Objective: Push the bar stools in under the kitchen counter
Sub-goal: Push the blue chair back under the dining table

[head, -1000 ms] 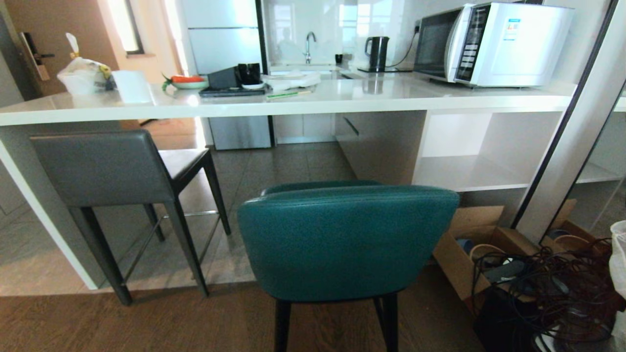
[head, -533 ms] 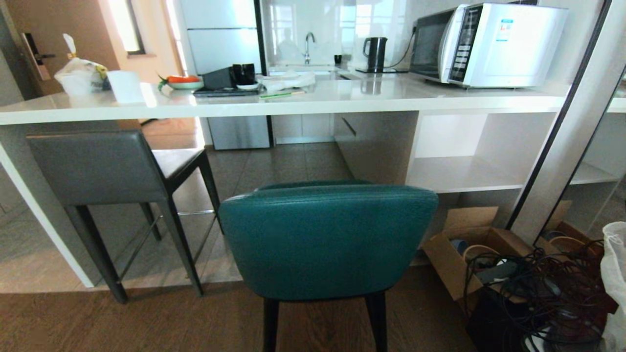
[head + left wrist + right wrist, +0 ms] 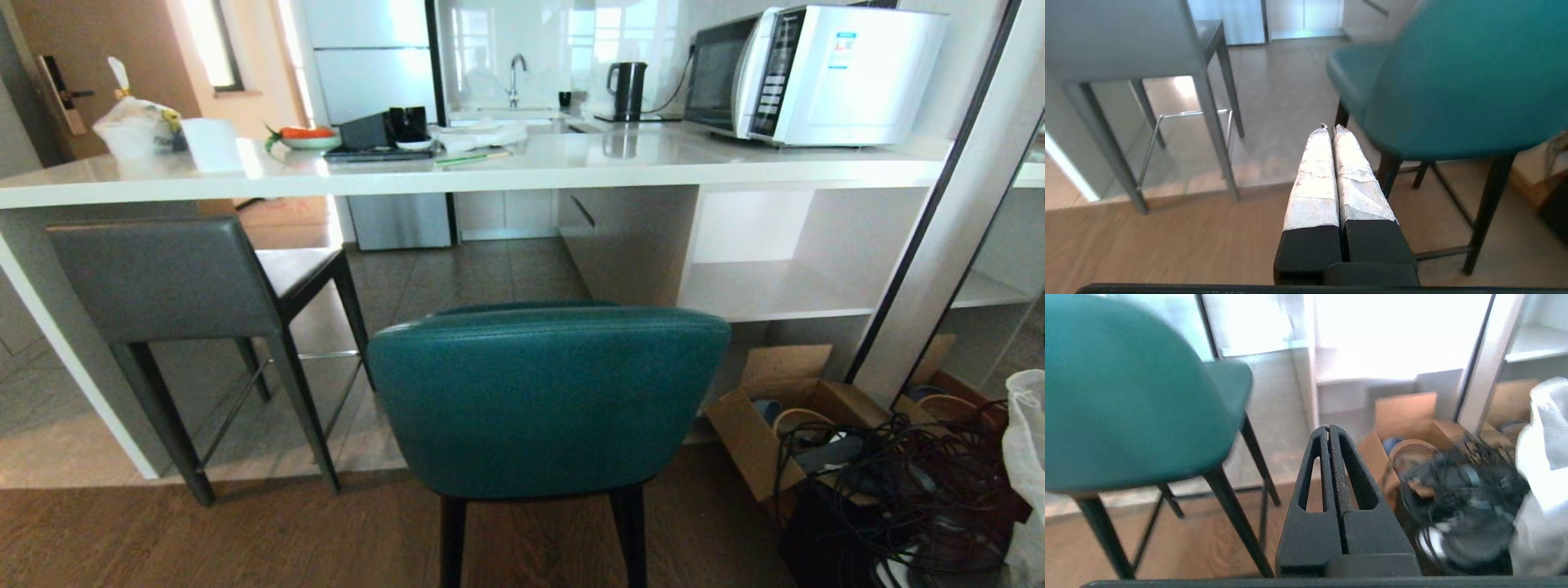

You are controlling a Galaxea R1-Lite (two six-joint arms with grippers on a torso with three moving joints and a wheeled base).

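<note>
Teal stool (image 3: pixel 549 400) stands clear of the desk (image 3: pixel 522 170); grey stool (image 3: pixel 175 282) sits partly beneath it. Left end effector (image 3: pixel 1329 130) and right end effector (image 3: pixel 1329 430) are both closed, empty, flanking the teal stool. Risk: a high push on the rounded padded back may tip its thin legs, or swing it towards the cardboard box (image 3: pixel 775 425).

A white microwave (image 3: pixel 816 73) sits at the right end of the counter, a black electric kettle (image 3: pixel 627 88) just beside it. Farther left lie a dish of carrots (image 3: pixel 304 137), a white cup (image 3: pixel 211 144) and a knotted plastic bag (image 3: pixel 135 124). On the floor, an open cardboard box (image 3: pixel 775 425) adjoins tangled black cables (image 3: pixel 906 482).
</note>
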